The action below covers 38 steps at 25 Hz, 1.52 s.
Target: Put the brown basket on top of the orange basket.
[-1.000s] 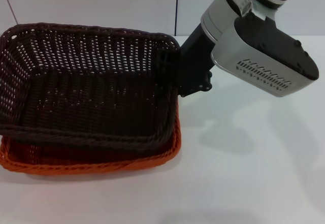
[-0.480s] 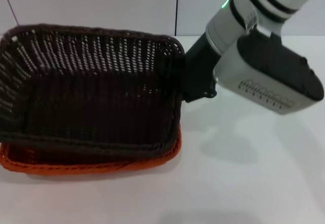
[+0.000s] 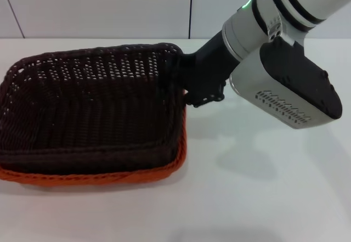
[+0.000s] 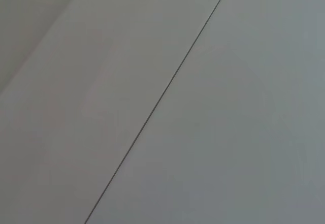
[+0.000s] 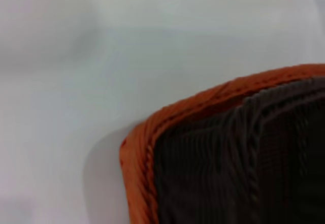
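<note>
The brown basket sits nested inside the orange basket at the left of the white table, so only the orange front and right rim show. My right gripper is at the brown basket's far right corner, with its dark fingers part open at the braided rim. The right wrist view shows a corner of the orange basket with the brown basket inside it. My left gripper is out of view; its wrist view shows only a pale flat surface with a thin seam.
The white table stretches to the right and front of the baskets. A pale wall with a vertical seam stands behind the table. My right arm's grey housing hangs over the table's right part.
The brown basket has come down and levelled out. It was tilted up above the orange basket and now rests low inside it. My right gripper stayed at about the same height, still at the rim.
</note>
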Motion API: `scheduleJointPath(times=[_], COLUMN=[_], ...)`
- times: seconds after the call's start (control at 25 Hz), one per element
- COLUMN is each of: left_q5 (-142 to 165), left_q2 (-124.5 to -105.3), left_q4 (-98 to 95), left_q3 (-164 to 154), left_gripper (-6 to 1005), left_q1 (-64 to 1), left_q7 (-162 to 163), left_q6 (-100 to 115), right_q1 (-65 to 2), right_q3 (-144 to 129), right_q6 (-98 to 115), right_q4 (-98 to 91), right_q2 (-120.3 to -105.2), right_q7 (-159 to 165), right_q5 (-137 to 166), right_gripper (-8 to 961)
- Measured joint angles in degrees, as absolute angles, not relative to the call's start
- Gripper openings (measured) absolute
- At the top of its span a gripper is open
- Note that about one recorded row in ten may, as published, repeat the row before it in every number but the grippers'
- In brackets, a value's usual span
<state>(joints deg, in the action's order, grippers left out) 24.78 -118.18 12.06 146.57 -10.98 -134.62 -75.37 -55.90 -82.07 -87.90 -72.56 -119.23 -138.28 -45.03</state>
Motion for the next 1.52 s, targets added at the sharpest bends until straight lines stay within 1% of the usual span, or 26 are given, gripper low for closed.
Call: scheduleJointPath(times=[0.88, 1.28, 1.52], left_q5=[24.8, 24.6, 24.3], left_q2=[-118.27, -118.01, -117.87], left_q4=[11.4, 11.8, 14.0], left_q3=[146.2, 146.6, 146.7], left_gripper=[454, 454, 454], left_q1=[-10.8, -11.1, -11.6], left_q7=[-134.8, -134.9, -134.8], left_q6=[-76.2, -76.0, -75.0], right_q1=[-50.0, -48.2, -46.9], right_q3=[-81.5, -77.7, -74.5], right_q6=[-89.7, -89.5, -84.3], right_q4=[-83.6, -92.0, -97.2], right_q2=[-119.27, -119.27, -119.29], right_q7=[-138.3, -135.0, -128.5], right_q5=[-46.5, -49.6, -54.4], right_gripper=[394, 394, 394])
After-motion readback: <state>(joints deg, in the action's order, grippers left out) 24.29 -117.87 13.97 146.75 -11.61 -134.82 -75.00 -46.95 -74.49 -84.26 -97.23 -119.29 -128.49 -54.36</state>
